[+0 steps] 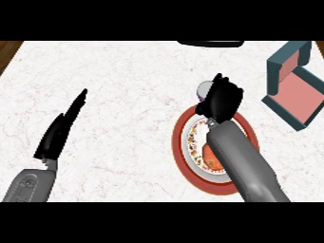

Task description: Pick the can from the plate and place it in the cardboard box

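Well to the left of the plate (180, 142), the left hand (61, 129) rests over the white marble counter (122, 85) with fingers straight and relaxed, holding nothing. Over the plate's far rim the right hand (222, 98) curls round the can (205, 89), whose pale top peeks out at the hand's left. To the right of the plate lies the cardboard box (301, 97), teal-walled, pink inside
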`<move>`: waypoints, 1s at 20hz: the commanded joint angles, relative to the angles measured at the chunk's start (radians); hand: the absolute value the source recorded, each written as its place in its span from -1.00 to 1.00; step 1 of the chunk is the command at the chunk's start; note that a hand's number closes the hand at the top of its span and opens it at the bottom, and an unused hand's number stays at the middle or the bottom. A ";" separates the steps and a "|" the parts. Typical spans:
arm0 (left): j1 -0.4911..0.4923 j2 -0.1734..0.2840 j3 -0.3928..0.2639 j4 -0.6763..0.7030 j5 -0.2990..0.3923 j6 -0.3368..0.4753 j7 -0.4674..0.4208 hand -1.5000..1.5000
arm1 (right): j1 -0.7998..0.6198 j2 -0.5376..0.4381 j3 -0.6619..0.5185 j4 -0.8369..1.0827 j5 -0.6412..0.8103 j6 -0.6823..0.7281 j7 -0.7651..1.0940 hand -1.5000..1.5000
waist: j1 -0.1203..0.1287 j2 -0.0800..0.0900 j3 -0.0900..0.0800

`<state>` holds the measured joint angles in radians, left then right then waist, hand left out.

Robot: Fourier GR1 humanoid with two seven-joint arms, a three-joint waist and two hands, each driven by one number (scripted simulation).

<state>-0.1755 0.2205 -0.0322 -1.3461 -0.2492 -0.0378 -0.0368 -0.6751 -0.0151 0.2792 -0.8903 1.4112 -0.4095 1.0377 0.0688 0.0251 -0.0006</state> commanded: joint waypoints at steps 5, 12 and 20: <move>-0.009 -0.002 -0.005 0.025 0.002 -0.019 0.004 0.00 | -0.467 -0.080 -0.201 0.276 -0.074 0.334 0.064 1.00 | 0.007 -0.005 -0.001; 0.032 -0.002 0.004 0.026 -0.003 -0.004 -0.036 0.00 | -0.660 -0.098 -0.238 0.408 0.011 0.354 0.205 1.00 | -0.017 -0.013 -0.001; -0.041 0.002 0.051 0.095 -0.004 0.020 -0.012 0.00 | -0.692 -0.215 -0.304 0.424 0.052 0.310 0.220 1.00 | -0.056 -0.015 -0.001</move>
<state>-0.1810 0.2220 -0.0065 -1.3162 -0.2504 -0.0335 -0.0338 -1.3405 -0.1985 0.0006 -0.4786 1.4473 -0.0841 1.1219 0.0313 0.0091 -0.0011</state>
